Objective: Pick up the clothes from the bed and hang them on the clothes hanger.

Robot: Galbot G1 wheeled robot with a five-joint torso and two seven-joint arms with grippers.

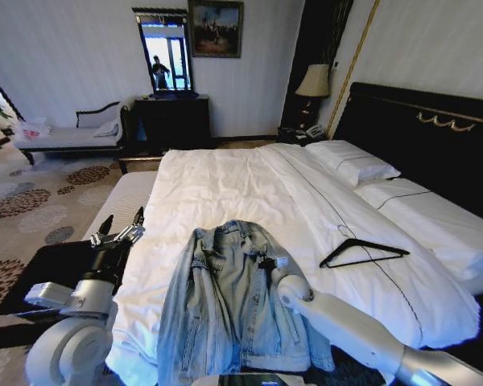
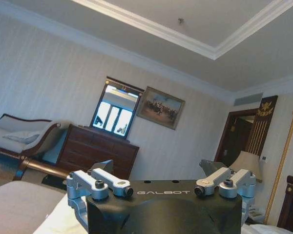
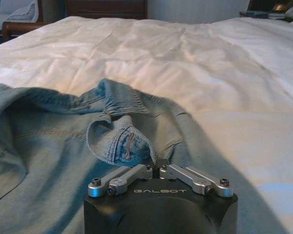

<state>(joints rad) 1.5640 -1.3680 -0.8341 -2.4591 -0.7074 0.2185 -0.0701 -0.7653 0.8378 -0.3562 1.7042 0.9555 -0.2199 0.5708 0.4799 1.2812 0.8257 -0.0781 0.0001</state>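
A denim jacket (image 1: 229, 301) lies spread, front open, on the near part of the bed (image 1: 225, 189), its collar pointing toward the far side and its hem hanging over the near edge. The hanger (image 1: 362, 252) lies flat on the white duvet to the right of the jacket, apart from it, hook toward the far side. The right gripper (image 1: 266, 262) sits at the jacket's right shoulder area; in the right wrist view its fingers (image 3: 136, 171) are closed together, pinching a raised fold of denim (image 3: 118, 141) near the collar. The left gripper (image 1: 117, 233) is held up beside the bed's left edge, clear of the jacket, with its fingers (image 2: 110, 178) spread apart and nothing between them. White pillows (image 1: 350, 159) lie at the far right against the black headboard (image 1: 435, 137).
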